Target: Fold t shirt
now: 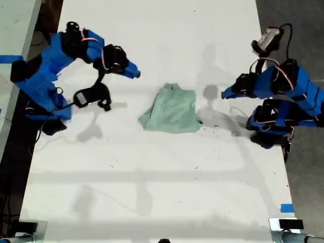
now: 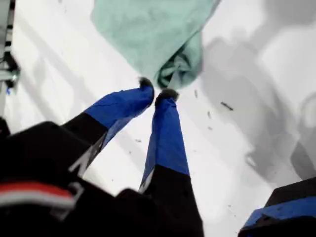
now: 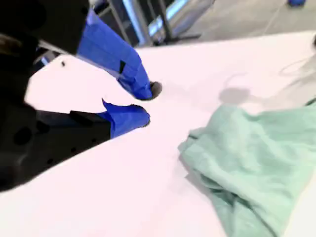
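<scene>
In the exterior view, the t shirt [image 1: 172, 110] lies folded into a compact shape in the middle of the white table [image 1: 152, 182], between two blue arms.

In the first wrist view, my first gripper [image 2: 159, 91] has its tips nearly together, holding nothing, just before the cloth's edge.

In the second wrist view, my second gripper [image 3: 148, 102] stands narrowly open and empty, apart from the shirt.
</scene>
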Robot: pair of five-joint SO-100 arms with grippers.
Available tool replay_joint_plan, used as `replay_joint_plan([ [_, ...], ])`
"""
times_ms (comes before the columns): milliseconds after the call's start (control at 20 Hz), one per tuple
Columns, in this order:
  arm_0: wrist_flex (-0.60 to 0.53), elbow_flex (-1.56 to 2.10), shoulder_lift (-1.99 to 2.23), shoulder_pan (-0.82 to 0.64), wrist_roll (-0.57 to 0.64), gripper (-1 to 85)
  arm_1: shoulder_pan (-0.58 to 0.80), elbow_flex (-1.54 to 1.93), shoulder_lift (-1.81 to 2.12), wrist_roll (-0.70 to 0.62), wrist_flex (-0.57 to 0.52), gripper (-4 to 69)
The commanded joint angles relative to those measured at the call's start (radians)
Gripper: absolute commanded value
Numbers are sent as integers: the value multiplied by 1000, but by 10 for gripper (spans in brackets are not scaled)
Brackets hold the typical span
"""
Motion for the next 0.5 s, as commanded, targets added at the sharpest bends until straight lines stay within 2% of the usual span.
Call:
replay_joint_plan([
  [0, -321, 667, 611, 279, -156, -3, -304, 267, 281, 186, -104, 2],
  [50, -486, 996, 819, 334, -215, -3, -371, 393, 353, 213, -149, 2],
  [150, -670, 1525, 1213, 354, -285, -3, -433, 618, 538, 198, -258, 2],
  [200, -695, 1746, 1466, 354, -291, -1, -437, 727, 652, 215, -255, 2],
  [250, -666, 1908, 1631, 341, -307, 0, -446, 756, 640, 230, -221, 2],
  [350, -627, 1947, 1601, 337, -285, 3, -437, 836, 643, 193, -212, -23],
  [400, -611, 1982, 1628, 330, -282, 22, -420, 885, 643, 184, -189, -9],
  [450, -557, 2008, 1626, 302, -290, 32, -419, 948, 644, 158, -225, 66],
])
